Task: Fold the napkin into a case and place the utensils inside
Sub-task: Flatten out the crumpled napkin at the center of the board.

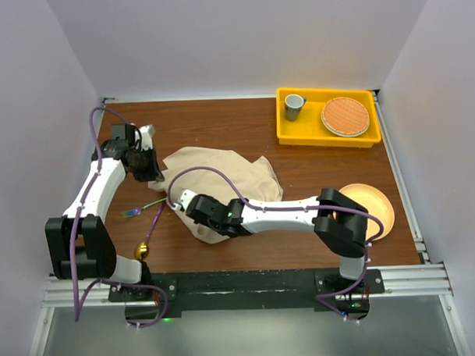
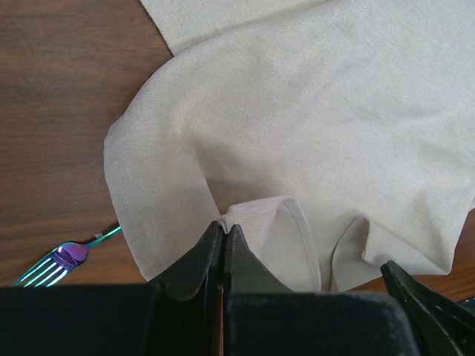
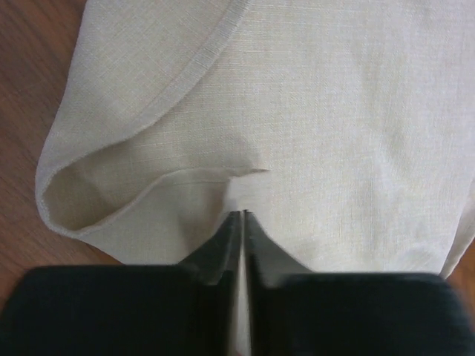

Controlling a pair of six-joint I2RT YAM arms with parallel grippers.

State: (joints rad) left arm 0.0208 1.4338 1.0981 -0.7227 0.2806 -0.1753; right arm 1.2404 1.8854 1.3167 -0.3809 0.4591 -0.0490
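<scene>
**Top view.** The napkin (image 1: pixel 222 175) is lying rumpled, not folded into a case, near the middle of the table (image 1: pixel 243 123). It is spreading from my left gripper (image 1: pixel 152 178) at its left edge to my right gripper (image 1: pixel 201 220) at its near corner. I am reaching my left arm forward along the left side and stretching my right arm across from the right, low over the wood. The fork (image 1: pixel 137 210) is lying on bare wood just left of the napkin. The spoon (image 1: pixel 142 250) is resting nearer to me, beside my left arm's base and with its handle reaching the cloth's edge. A peach plate (image 1: pixel 375 208) is sitting at the right, partly behind my right arm. A yellow tray (image 1: pixel 326 141) at the far right corner is holding a cup (image 1: pixel 294 106) and a round woven mat (image 1: pixel 345 116).

**Left wrist view.** My left gripper (image 2: pixel 223 228) is pinching the napkin (image 2: pixel 319 111). A small puckered fold is standing between the closed fingertips, and the cloth is falling away in soft creases. The fork (image 2: pixel 63 261) is showing its tines at lower left, close to the napkin's edge.

**Right wrist view.** My right gripper (image 3: pixel 242 215) is pressing its fingers together, tips on the napkin (image 3: pixel 334 111) just beside a doubled-over hemmed flap. I cannot tell whether any layer is caught between them.
</scene>
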